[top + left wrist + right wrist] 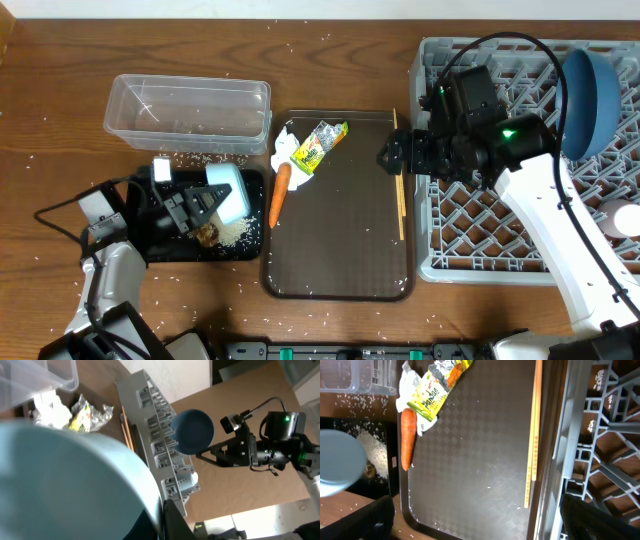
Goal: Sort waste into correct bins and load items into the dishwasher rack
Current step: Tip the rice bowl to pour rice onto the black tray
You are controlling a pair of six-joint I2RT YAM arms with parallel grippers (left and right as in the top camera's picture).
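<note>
My left gripper [205, 203] is shut on the light-blue cup [232, 190], held tipped on its side over the black tray [160, 245]. The cup fills the lower left of the left wrist view [65, 485]. White rice [235, 232] and a brown lump [207, 235] lie in that tray. The carrot [280, 190], tissue [285, 152] and yellow-green wrapper [318, 146] lie on the left of the brown tray [340, 230]. The chopsticks [399, 185] lie along its right edge. My right gripper [395, 155] hovers open over them, and the right wrist view shows them [535, 435] between its spread fingers [480, 525].
The clear tub [190, 110] stands behind the black tray, with rice scattered on the table around it. The grey rack [480, 215] fills the right side, with the dark-blue plate [590, 90] upright in it and a white bowl [625, 220] at its right edge.
</note>
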